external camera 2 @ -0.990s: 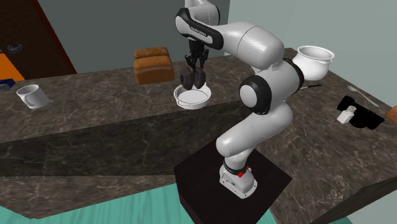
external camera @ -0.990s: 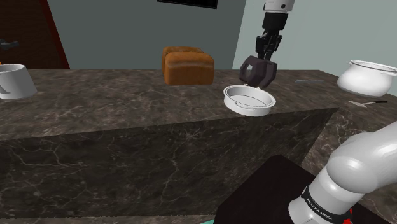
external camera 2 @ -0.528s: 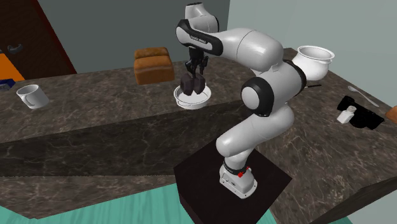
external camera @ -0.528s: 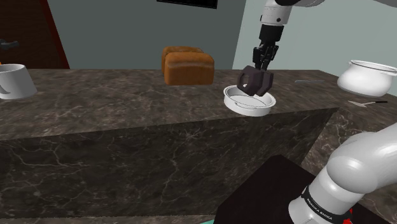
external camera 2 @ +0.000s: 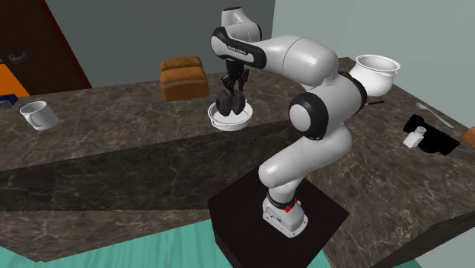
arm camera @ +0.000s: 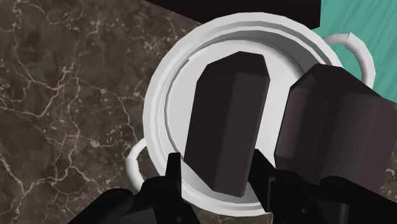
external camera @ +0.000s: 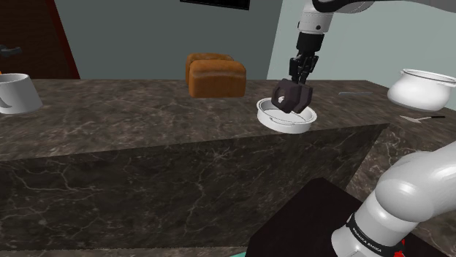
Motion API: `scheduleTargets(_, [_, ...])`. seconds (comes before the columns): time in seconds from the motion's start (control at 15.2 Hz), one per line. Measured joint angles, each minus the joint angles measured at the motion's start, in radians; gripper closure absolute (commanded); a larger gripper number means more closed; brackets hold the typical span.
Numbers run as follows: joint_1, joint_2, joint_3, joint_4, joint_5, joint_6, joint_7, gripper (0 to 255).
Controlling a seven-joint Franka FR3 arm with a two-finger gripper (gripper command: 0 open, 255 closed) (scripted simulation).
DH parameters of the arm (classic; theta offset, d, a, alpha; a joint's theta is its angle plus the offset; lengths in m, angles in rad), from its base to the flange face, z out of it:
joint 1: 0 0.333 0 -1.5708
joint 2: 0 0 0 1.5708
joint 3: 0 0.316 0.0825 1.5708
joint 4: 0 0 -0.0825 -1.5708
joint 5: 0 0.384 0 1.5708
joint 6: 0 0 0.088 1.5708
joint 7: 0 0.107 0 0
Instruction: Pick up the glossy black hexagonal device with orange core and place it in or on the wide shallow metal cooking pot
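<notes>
The dark hexagonal device (external camera: 292, 95) is glossy black, and its orange core is hidden. It hangs tilted with its lower end inside the wide shallow white pot (external camera: 285, 124), which sits near the counter's front edge. My gripper (external camera: 299, 77) comes down from above, shut on the device's upper part. In the second exterior view the device (external camera 2: 231, 101) stands in the pot (external camera 2: 228, 124) under the gripper (external camera 2: 234, 86). In the wrist view the gripper (arm camera: 216, 175) clasps one dark hexagonal bar (arm camera: 226, 121) over the pot's inside. The device's other half lies beside it.
A brown bread loaf (external camera: 215, 75) stands behind the pot. A white mug (external camera: 14, 93) sits far toward the shoulder view's left. A white bowl (external camera: 420, 89) and a utensil (external camera: 422, 117) lie on the side counter. The dark marble counter (external camera: 146, 117) drops off just in front of the pot.
The gripper has come down with the device, from above the pot's back rim into the pot. Over the last half second it has hardly moved.
</notes>
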State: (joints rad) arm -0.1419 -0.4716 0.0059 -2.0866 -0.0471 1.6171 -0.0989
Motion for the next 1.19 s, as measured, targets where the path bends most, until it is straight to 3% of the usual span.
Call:
scheduleTargets(0.07, [0.000, 0.000, 0.000, 0.000, 0.000, 0.000, 0.000, 0])
scheduleTargets(0.46, [0.000, 0.000, 0.000, 0.000, 0.000, 0.000, 0.000, 0])
scheduleTargets(0.79, [0.000, 0.030, 0.003, 0.143, 0.001, -0.111, -0.002, 0])
scheduleTargets(1.19, [0.001, 0.034, 0.005, 0.159, 0.002, -0.124, -0.001, 0])
